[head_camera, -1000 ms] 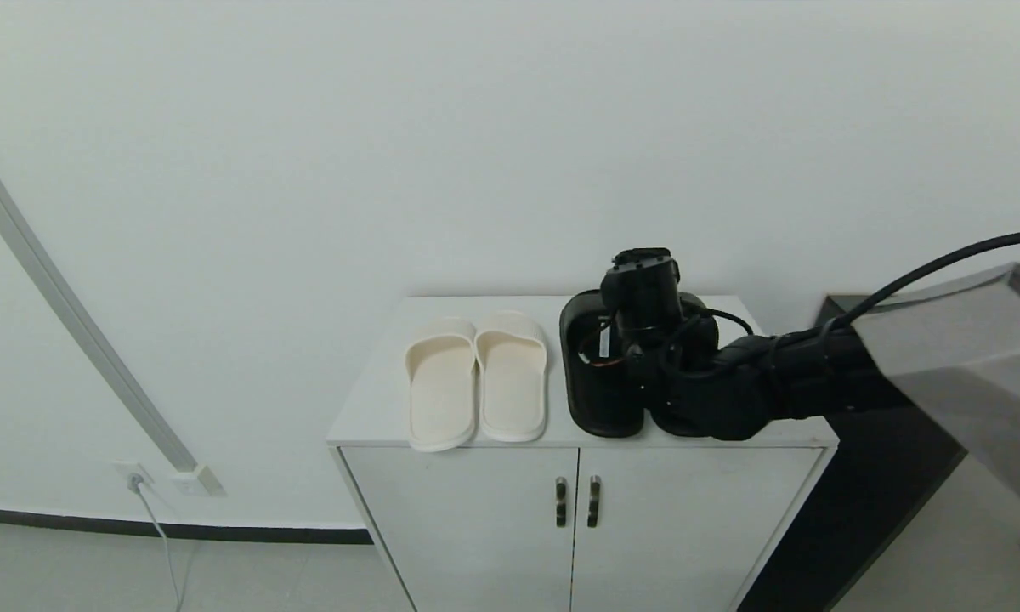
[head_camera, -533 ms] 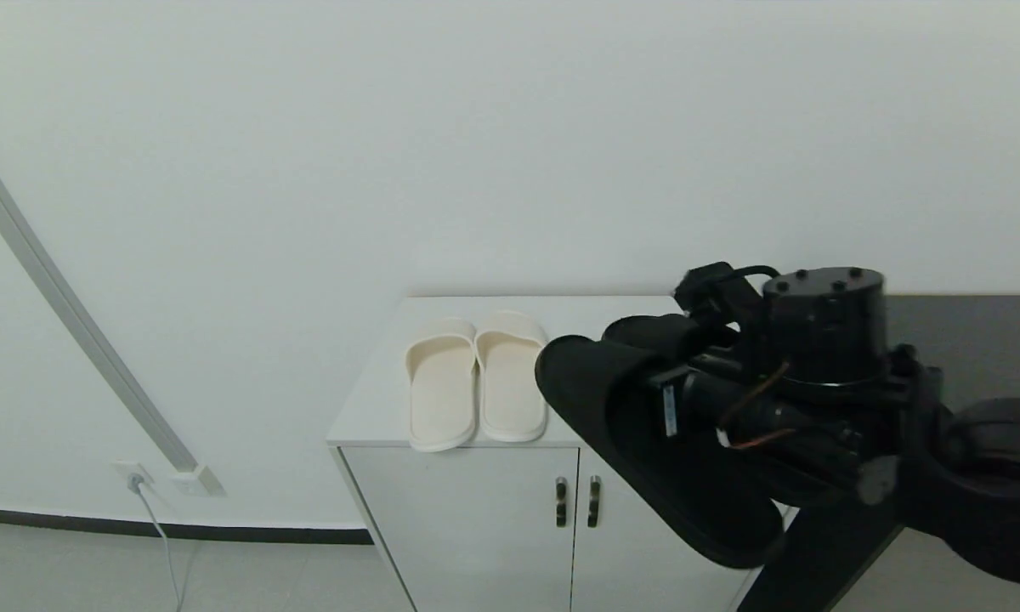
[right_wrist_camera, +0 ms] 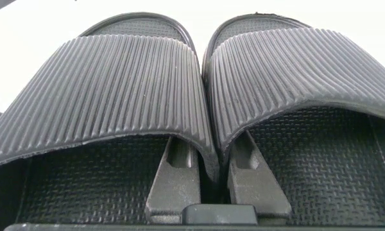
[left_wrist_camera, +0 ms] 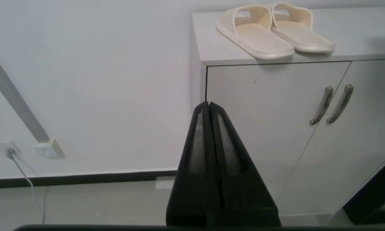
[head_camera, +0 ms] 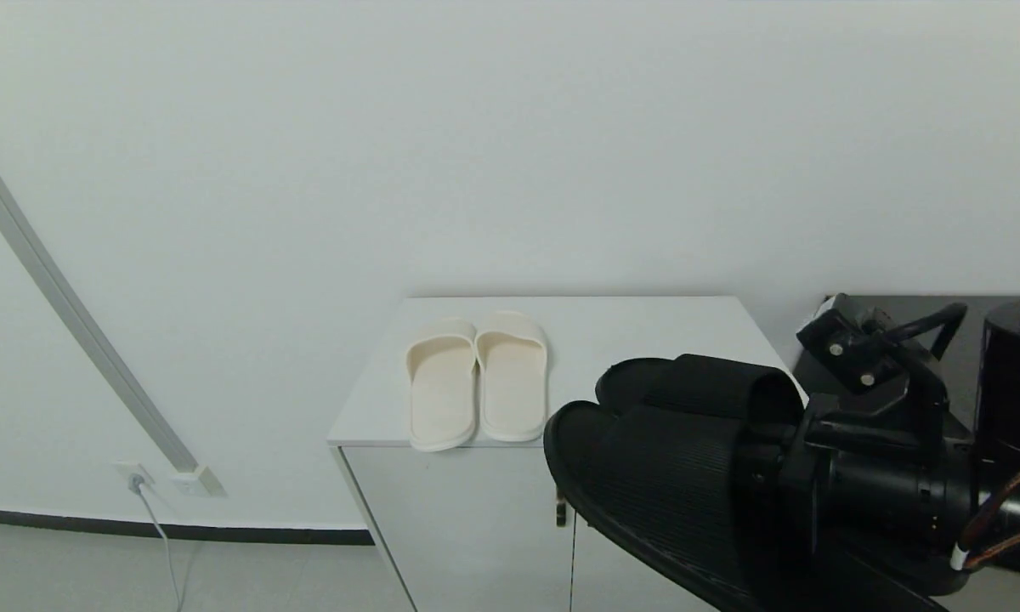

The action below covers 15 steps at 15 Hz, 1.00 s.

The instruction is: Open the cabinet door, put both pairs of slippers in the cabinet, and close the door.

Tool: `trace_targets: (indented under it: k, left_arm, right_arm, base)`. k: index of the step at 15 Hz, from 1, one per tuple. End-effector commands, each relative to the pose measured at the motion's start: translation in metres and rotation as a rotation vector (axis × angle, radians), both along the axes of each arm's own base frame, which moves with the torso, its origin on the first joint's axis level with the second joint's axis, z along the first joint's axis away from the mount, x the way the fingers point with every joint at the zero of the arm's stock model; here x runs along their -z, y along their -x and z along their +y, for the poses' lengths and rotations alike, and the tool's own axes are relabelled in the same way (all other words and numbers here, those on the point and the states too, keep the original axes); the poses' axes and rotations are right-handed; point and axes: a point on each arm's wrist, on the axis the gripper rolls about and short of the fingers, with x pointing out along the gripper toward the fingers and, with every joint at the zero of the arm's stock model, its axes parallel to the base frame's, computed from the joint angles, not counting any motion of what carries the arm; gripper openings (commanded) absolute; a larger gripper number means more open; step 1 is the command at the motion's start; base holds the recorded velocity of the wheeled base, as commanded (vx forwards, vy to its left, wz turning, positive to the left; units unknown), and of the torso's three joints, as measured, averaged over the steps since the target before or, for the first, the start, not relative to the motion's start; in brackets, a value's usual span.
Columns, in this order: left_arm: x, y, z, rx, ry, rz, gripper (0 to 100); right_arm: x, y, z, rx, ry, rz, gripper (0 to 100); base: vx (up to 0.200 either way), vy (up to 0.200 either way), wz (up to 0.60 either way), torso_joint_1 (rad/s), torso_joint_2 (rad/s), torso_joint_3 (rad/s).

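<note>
Cabinet handles (head_camera: pixel 560 508) partly behind black slippers (head_camera: pixel 671 459)

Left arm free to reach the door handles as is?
Probably yes. The left gripper, shut and empty, faces the cabinet front, and nothing stands between it and the handles. It would need to open first.

The black slippers (head_camera: pixel 671 459) hide the cabinet's (head_camera: pixel 459 518) right door and the right handle, but only the top of the left one. The nearer slipper runs off the picture's bottom edge. The right hand's (right_wrist_camera: pixel 213 170) fingertips are buried under the slippers' straps.
</note>
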Motion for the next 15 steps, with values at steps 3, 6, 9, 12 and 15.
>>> trace_targets:
  k: [3,6,9,12,15]
  left_arm:
    - [0.000,0.000,0.000,0.000,0.000,0.000,0]
    - [0.000,0.000,0.000,-0.001,0.000,0.000,0]
    - [0.000,0.000,0.000,0.000,0.000,0.001,0]
    - [0.000,0.000,0.000,-0.001,0.000,0.001,0]
    - [0.000,0.000,0.000,-0.001,0.000,0.001,0]
  right_arm:
    - [0.011,0.006,-0.007,-0.032,0.102,-0.075,0]
    - [0.015,0.008,-0.009,-0.053,0.161,-0.126,0]
    - [0.016,0.008,-0.009,-0.057,0.159,-0.121,0]
    - [0.019,0.008,-0.008,-0.065,0.163,-0.111,0]
    - [0.021,0.010,-0.010,-0.102,0.156,-0.101,0]
  base:
    - [0.000,0.000,0.00,0.000,0.00,0.000]
    - [0.000,0.000,0.00,0.000,0.00,0.000]
    - [0.000,0.000,0.00,0.000,0.00,0.000]
    - [-0.200,0.000,0.00,0.007,0.00,0.001]
    - [-0.200,0.000,0.00,-0.004,0.00,0.006]
